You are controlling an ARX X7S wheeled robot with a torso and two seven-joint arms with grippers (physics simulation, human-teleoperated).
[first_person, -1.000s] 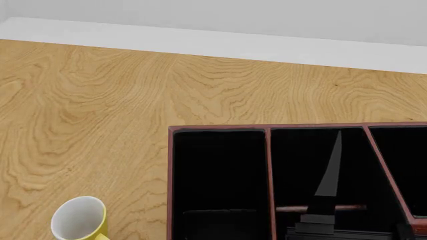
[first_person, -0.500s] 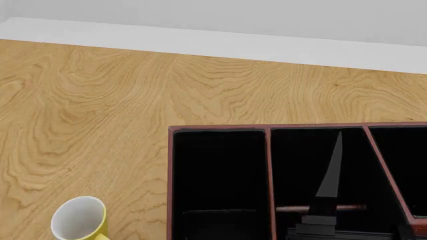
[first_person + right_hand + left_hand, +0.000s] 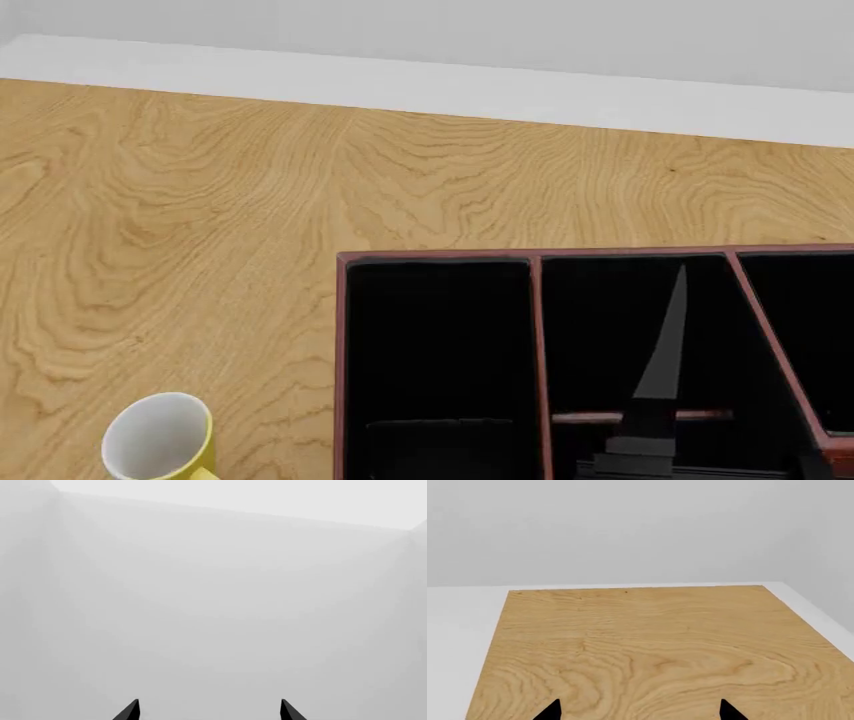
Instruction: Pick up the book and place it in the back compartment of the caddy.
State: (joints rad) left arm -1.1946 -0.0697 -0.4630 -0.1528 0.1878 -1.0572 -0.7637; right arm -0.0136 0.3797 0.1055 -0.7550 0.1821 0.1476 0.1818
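- Table [image 3: 267, 200]: light wood grain, runs back to a white floor strip and a pale wall.
- Mug [image 3: 160, 440]: yellow, white inside, at the near left of the head view, cut off by the frame's lower edge. It stands on the table, apart from the caddy.
- Caddy [image 3: 537, 330]: black tray with thin reddish-brown rim and dividers, at the right and near part of the head view. Three back compartments show side by side; the right one runs out of frame.
- Grey tapering piece [image 3: 663, 350]: a finger of the right gripper, seen in front of the middle back compartment, pointed tip upward, wider at its foot. Dark blocky shapes sit below it at the frame's edge.
- Book: not seen in any view; its place cannot be told.
- Left gripper [image 3: 639, 711]: in the left wrist view only two black fingertips [image 3: 550, 711] show. They stand well apart over bare table, nothing between them.
- Right gripper [image 3: 209, 711]: in the right wrist view two black fingertips [image 3: 130, 711] stand spread wide, nothing between them, pointing at a blank pale wall.
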